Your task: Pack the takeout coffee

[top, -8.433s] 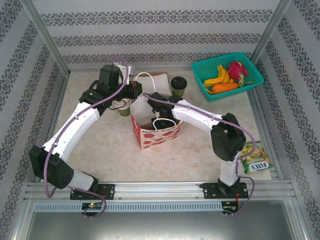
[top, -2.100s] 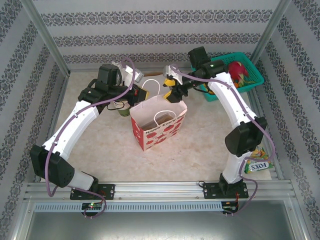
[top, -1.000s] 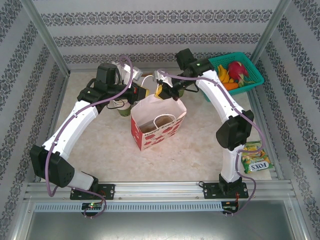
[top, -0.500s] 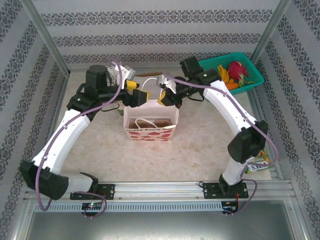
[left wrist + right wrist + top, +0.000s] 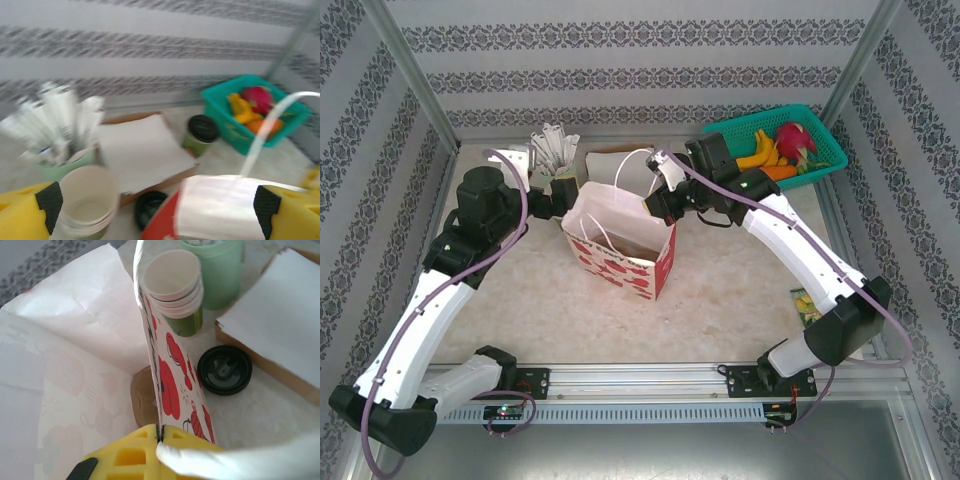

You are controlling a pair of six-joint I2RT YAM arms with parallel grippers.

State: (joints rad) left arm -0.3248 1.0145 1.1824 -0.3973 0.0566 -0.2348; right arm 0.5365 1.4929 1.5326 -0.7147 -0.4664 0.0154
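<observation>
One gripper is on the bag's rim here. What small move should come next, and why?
Probably send the open, empty left gripper toward the takeout coffee standing beyond the bag. The right gripper is pinching the bag's rim, so the mouth stands open.

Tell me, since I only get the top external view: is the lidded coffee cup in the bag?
Observer: No. In the left wrist view the takeout coffee stands on the table beyond the paper bag, near the teal basket.
Operator: Is the right gripper gripping the bag?
Observer: Yes, its wrist view shows the right gripper shut on the bag's side wall.
Operator: And the left?
Observer: The left gripper is open, with nothing between its wide jaws.
</observation>
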